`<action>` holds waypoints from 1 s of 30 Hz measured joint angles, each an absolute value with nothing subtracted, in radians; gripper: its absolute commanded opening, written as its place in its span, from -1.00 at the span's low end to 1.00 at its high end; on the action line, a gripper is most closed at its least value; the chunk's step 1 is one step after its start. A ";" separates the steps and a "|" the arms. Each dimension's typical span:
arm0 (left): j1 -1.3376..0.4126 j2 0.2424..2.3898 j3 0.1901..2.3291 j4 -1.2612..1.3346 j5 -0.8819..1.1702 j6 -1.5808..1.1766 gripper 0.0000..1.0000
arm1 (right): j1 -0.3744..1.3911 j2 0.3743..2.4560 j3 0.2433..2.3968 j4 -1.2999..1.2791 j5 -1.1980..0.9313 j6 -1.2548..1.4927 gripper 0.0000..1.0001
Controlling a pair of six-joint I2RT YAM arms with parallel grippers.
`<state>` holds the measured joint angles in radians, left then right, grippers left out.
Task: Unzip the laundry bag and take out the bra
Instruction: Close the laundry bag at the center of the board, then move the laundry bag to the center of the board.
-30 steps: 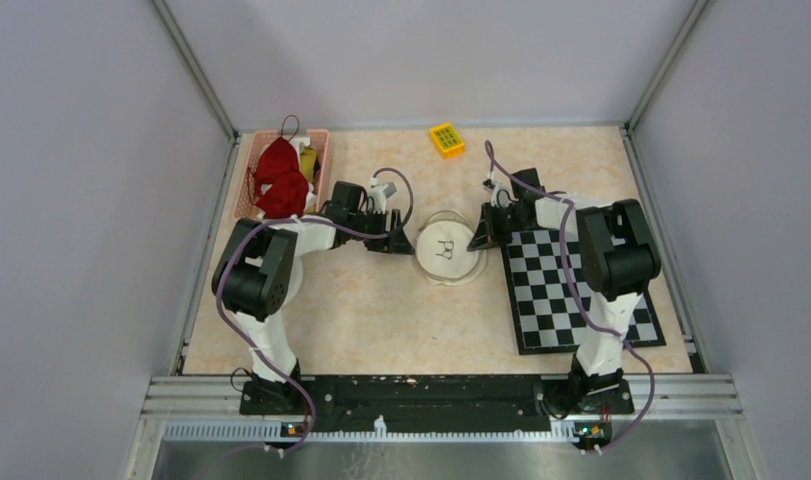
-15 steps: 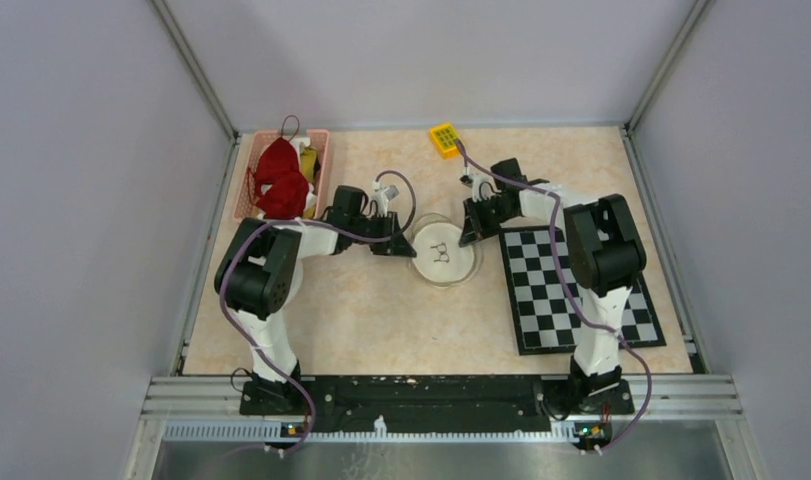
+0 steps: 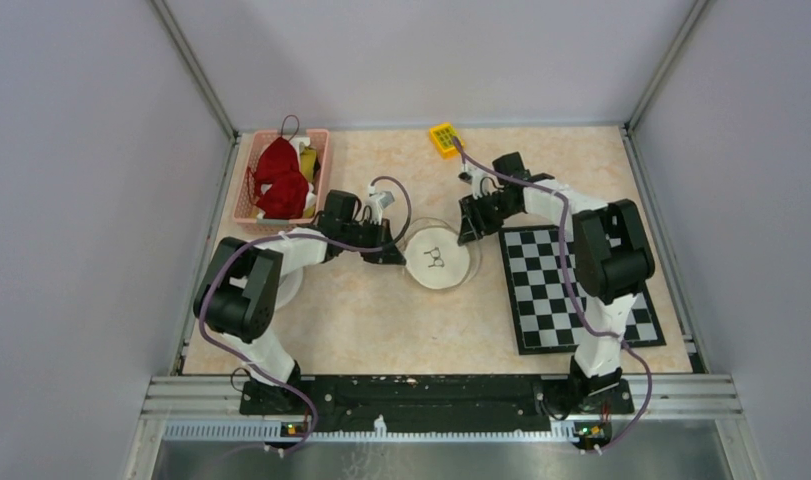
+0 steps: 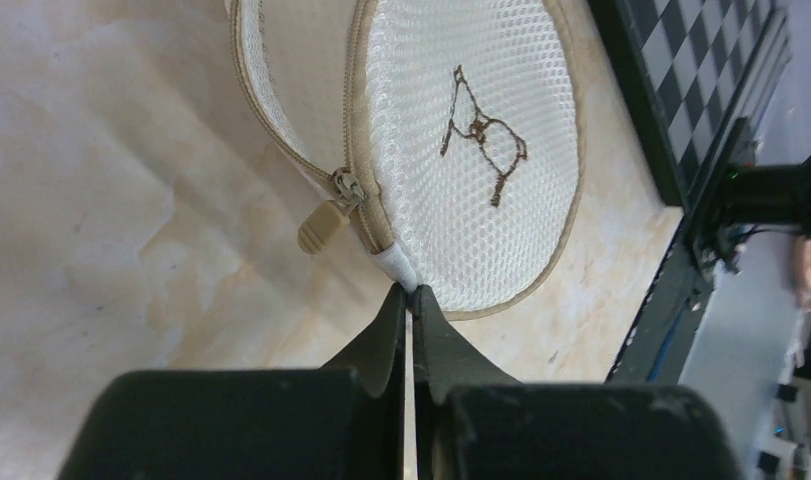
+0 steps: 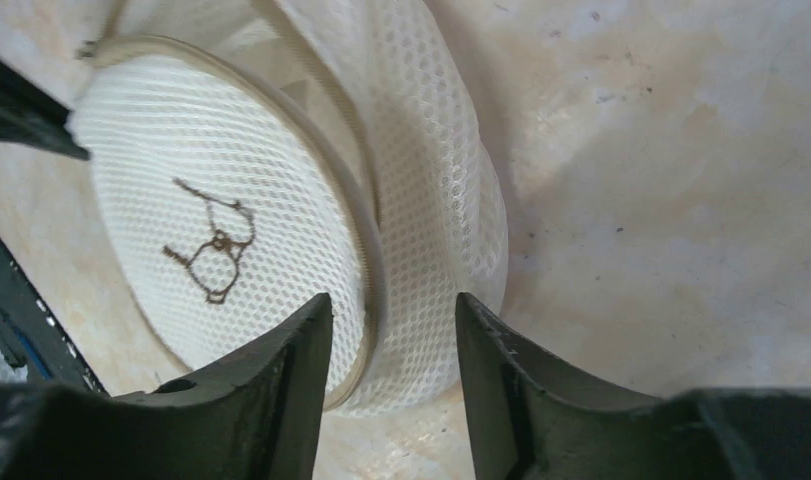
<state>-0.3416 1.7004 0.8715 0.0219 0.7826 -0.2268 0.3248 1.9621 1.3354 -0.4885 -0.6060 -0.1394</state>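
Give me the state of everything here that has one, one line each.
laundry bag: lying on the table, zip looks open
zip pull: next to the white tab, ungripped
white tab: pinched at the bag's edge
left gripper: shut on the white tab
right gripper: open, jaws either side of the bag's rim
pink basket: holding red cloth
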 measured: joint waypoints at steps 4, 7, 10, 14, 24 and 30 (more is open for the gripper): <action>-0.342 1.680 0.876 -0.047 0.764 -0.120 -1.00 | 0.324 1.875 1.335 -0.514 -0.635 -0.173 0.05; -0.345 1.658 0.896 -0.086 0.758 -0.049 -1.00 | 0.323 1.811 1.335 -0.518 -0.666 -0.184 0.05; -0.347 1.644 0.916 -0.091 0.757 -0.041 -1.00 | 0.323 1.790 1.335 -0.521 -0.701 -0.178 0.05; -0.347 1.643 0.921 -0.091 0.748 -0.113 -1.00 | 0.321 1.791 1.335 -0.527 -0.723 -0.149 0.05; -0.312 1.708 0.958 -0.150 0.694 -0.179 -1.00 | 0.282 1.790 1.330 -0.539 -0.748 -0.101 0.05; -0.282 1.702 0.981 -0.306 0.579 -0.020 -1.00 | 0.265 1.789 1.283 -0.540 -0.751 -0.100 0.05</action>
